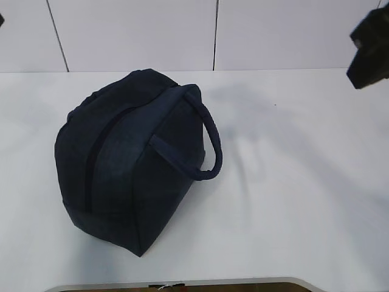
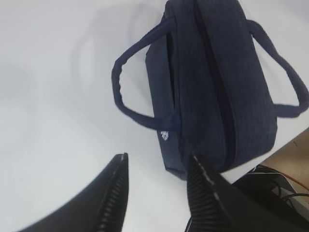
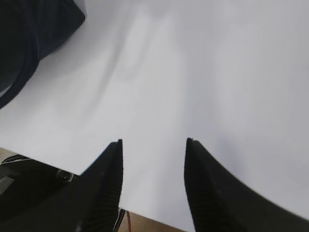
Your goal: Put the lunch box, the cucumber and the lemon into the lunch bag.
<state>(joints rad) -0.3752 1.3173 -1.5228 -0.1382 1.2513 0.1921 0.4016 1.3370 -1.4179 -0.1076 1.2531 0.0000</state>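
The dark navy lunch bag point(image 1: 130, 161) stands on the white table, left of centre, with its zipper shut and one loop handle point(image 1: 209, 146) hanging to the right. It also shows in the left wrist view point(image 2: 212, 87) and at the top left corner of the right wrist view point(image 3: 34, 29). My left gripper point(image 2: 157, 162) is open and empty, held above the table beside the bag's end. My right gripper point(image 3: 153, 141) is open and empty over bare table; its dark body point(image 1: 371, 52) shows at the top right. The lunch box, cucumber and lemon are out of view.
The white table point(image 1: 292, 182) ends at a front edge with a metal rim point(image 1: 182, 283). A white panelled wall point(image 1: 134, 30) stands behind. Cables and dark equipment point(image 2: 275, 188) lie below the table edge.
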